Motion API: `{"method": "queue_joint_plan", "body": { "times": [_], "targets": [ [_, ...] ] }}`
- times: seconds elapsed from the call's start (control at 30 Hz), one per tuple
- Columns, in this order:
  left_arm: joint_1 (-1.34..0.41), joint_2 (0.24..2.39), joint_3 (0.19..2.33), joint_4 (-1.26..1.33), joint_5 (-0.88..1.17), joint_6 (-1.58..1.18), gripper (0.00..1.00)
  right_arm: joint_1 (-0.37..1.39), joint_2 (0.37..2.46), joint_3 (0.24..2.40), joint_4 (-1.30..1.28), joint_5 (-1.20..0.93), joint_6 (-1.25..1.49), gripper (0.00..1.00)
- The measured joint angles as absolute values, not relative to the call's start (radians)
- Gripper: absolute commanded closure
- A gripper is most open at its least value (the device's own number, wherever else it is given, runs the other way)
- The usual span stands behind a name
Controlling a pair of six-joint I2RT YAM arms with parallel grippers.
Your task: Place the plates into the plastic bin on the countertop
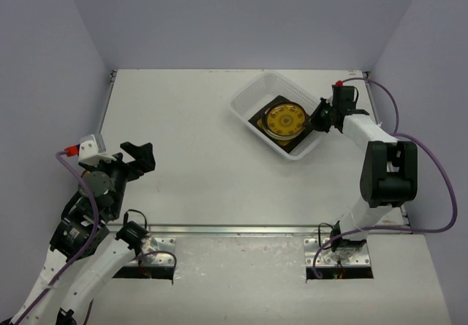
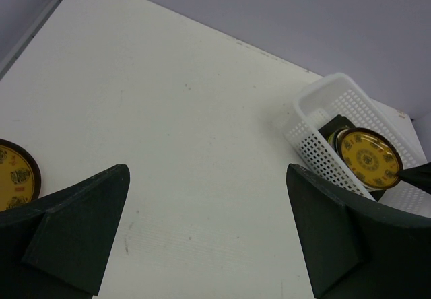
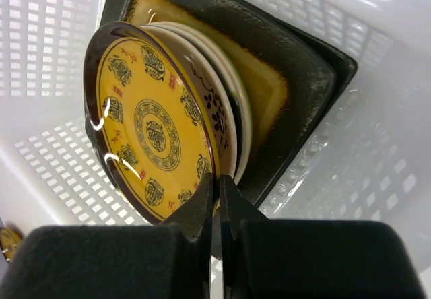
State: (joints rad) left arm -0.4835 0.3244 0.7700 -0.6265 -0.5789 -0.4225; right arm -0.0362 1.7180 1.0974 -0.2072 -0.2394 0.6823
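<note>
Yellow plate with its gold roundels is inside the plastic bin, up at one o'clock on the table. It tops a stack, with a white plate under it and a dark square plate at the bottom. The right hand comes in from the bin's four o'clock side and is clenched on the yellow plate's rim, fingers pinched tight on either side of it. Over at eight o'clock, well apart from the bin, the left hand hangs above bare table, released, fingers spread wide. A second yellow plate lies on the table, peeking in at nine o'clock in the left wrist view.
</note>
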Motion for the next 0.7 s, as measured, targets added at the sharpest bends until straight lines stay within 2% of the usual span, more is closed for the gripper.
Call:
{"method": "queue_joint_plan", "body": {
  "times": [0.3,0.33,0.5,0.53,0.57,0.6,0.7],
  "targets": [
    [-0.484,0.321,0.770,-0.625,-0.579,-0.422,0.00,-0.015,1.719,1.137,-0.226,-0.239,0.672,1.00],
    [-0.484,0.321,0.770,-0.625,-0.579,-0.422,0.00,-0.015,1.719,1.145,-0.231,-0.239,0.670,0.97],
    [-0.484,0.321,0.770,-0.625,-0.579,-0.422,0.00,-0.015,1.720,1.160,-0.250,-0.243,0.660,0.48],
    [-0.484,0.321,0.770,-0.625,-0.579,-0.422,0.00,-0.015,1.720,1.161,-0.255,-0.245,0.657,0.47],
    [-0.484,0.321,0.770,-0.625,-0.579,-0.422,0.00,-0.015,1.720,1.164,-0.262,-0.247,0.655,0.41],
    [-0.484,0.321,0.770,-0.625,-0.579,-0.422,0.00,-0.015,1.720,1.169,-0.271,-0.246,0.653,0.30],
    [-0.484,0.322,0.770,-0.626,-0.581,-0.422,0.00,-0.015,1.711,1.189,-0.302,-0.240,0.642,0.25]
  ]
}}
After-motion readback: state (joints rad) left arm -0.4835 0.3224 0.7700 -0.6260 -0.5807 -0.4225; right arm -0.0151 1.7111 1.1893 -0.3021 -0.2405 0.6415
